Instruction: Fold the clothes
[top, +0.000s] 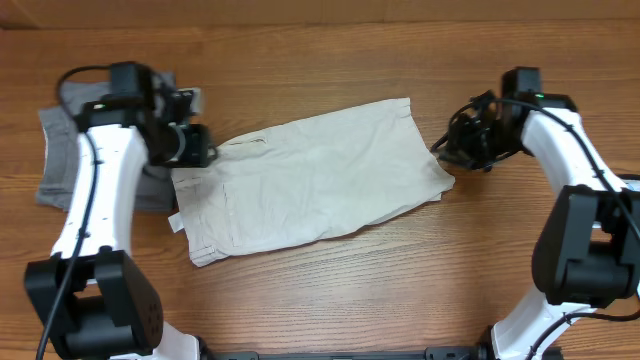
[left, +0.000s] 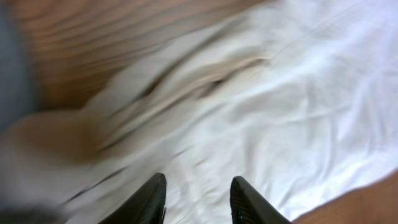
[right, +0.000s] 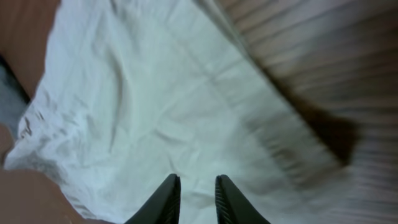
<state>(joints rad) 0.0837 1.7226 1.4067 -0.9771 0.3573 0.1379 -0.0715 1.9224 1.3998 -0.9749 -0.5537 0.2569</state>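
Observation:
The clothes, a pair of pale cream shorts (top: 310, 180), lie flat and slanted across the middle of the table, folded lengthwise. My left gripper (top: 200, 148) hovers at their left end by the waistband. In the left wrist view the left gripper (left: 198, 186) has its jaws apart over blurred cream cloth (left: 280, 106), with nothing between them. My right gripper (top: 452, 150) is at the right end by the leg hem. In the right wrist view the right gripper (right: 196, 185) shows a narrow gap between its fingers, above the cream cloth (right: 143, 106), gripping nothing.
Darker grey shorts (top: 58, 160) lie at the far left, partly under the left arm. Bare wooden table (top: 400, 290) surrounds the cream shorts. The right arm's base (top: 590, 250) stands at the bottom edge, right of centre.

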